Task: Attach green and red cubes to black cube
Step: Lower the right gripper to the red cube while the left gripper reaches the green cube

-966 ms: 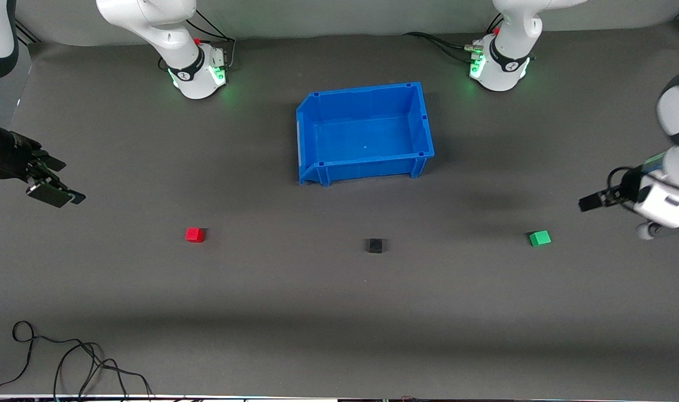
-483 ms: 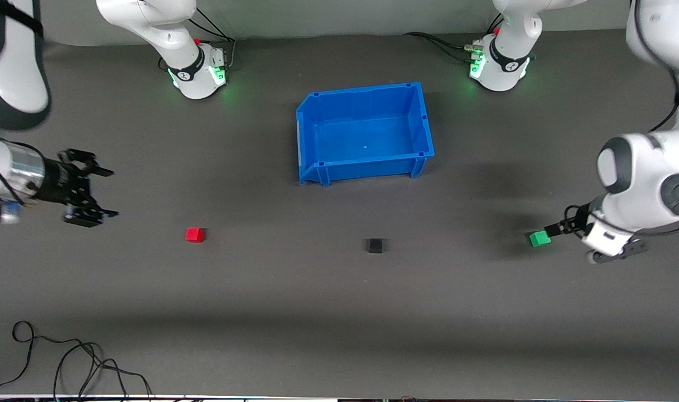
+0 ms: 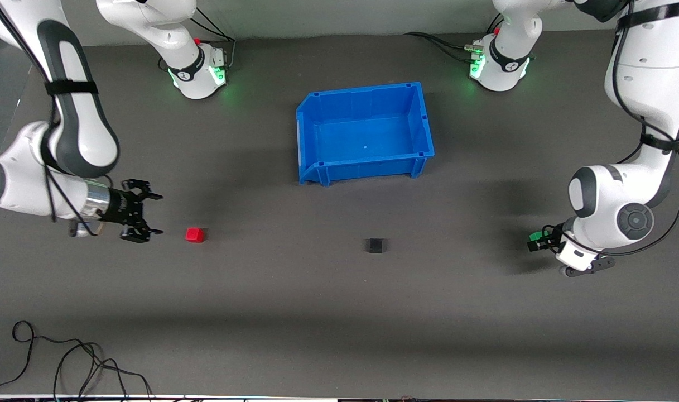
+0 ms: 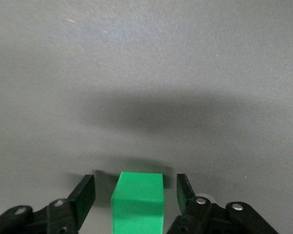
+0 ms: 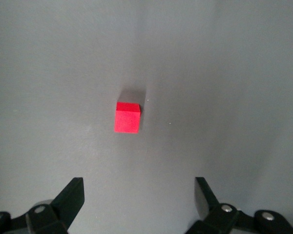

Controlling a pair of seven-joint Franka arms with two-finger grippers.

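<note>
I count three small cubes on my table, one of each colour, plus one blue bin (image 3: 423, 120) sitting empty in the upper middle of the front frame. The red cube (image 3: 194, 235) lies at left of centre in that frame, the black cube (image 3: 375, 245) just right of centre and slightly lower, and the green cube (image 3: 534, 237) far toward the right edge; all three sit apart from one another in a rough row below the bin. There are two arms, each with one gripper. The right gripper (image 3: 148, 213), at mid-left of the front frame, has its fingers spread wide and empty, just beside the red cube but not touching it; in the right wrist view the red cube (image 5: 127, 117) sits in the upper middle with both fingertips (image 5: 74, 191) low in the frame, well clear of it. The left gripper (image 3: 540, 241) is down at the green cube, which the front view mostly hides: only a sliver of green shows past the black fingers. In the left wrist view the green cube (image 4: 138, 201) stands between the fingers (image 4: 86, 192), cut off by the bottom edge, with a dark gap on either side, so the fingers are released and straddling it, not clamped. A loose black cable (image 3: 71, 357) curls in the lower left corner.
</note>
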